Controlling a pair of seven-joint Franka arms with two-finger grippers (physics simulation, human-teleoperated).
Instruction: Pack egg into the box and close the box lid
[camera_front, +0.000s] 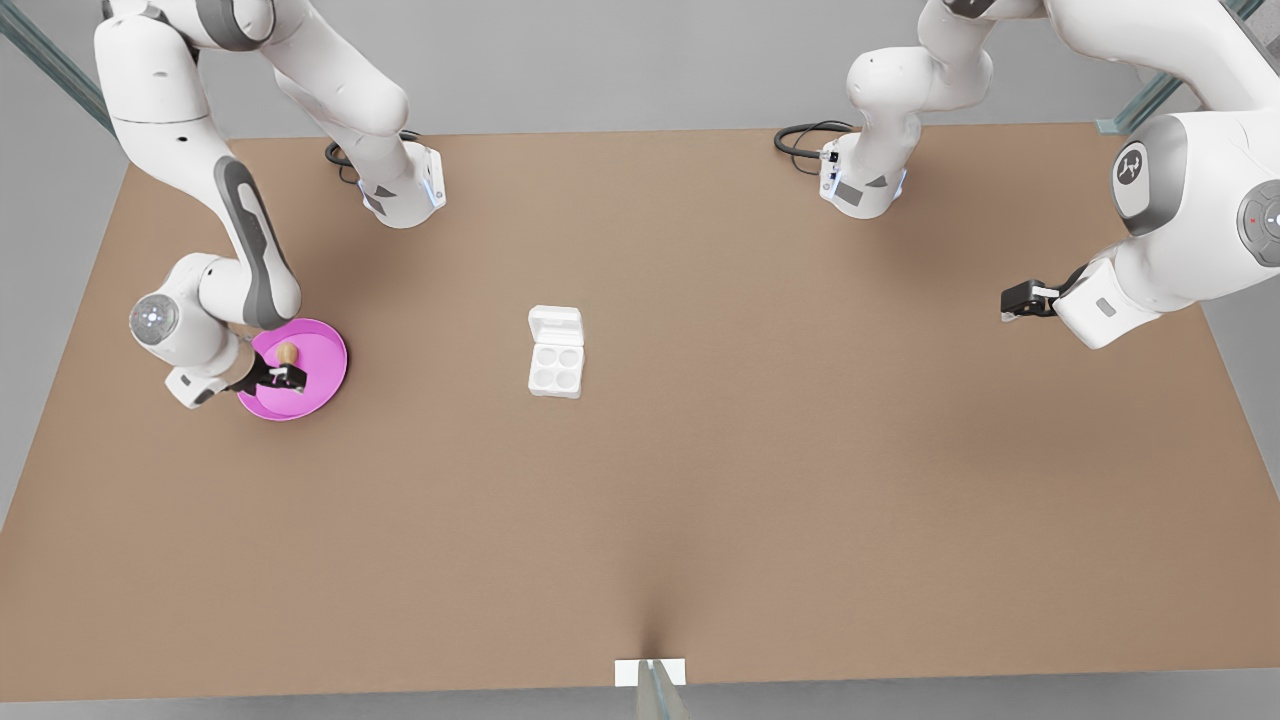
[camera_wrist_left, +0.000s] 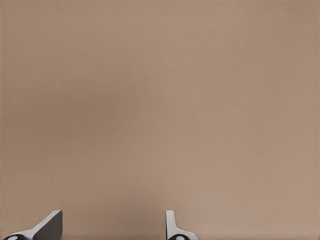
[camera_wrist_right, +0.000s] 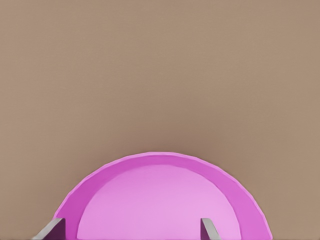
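Broad brown matte counter (camera_front: 700, 480) spanning the scene, carrying everything. Two white Franka arms rising from the far edge, one at each side of the front view. Round pink shallow dish (camera_front: 322, 372) resting near the front view's left edge, seen close up as a pink rim (camera_wrist_right: 170, 160) from the right wrist. Small white moulded egg carton, the box (camera_front: 556, 370), sitting mid-counter, four round cups bare, well apart from the dish. White shallow rounded-rectangle box lid (camera_front: 556, 325) lying open flat, hinged on the tray's far side. Right gripper (camera_front: 282, 377) lowered over the dish, jaws spread wide with pink dish floor between the fingertips (camera_wrist_right: 207, 227). Left gripper (camera_front: 1008, 303) hanging above bare counter at the front view's right, waiting, jaws held wide apart, fingertips (camera_wrist_left: 50, 225) over plain brown surface. Tiny tan-brown rounded egg (camera_front: 287, 353) sitting in the dish, just beside the right gripper, not gripped.
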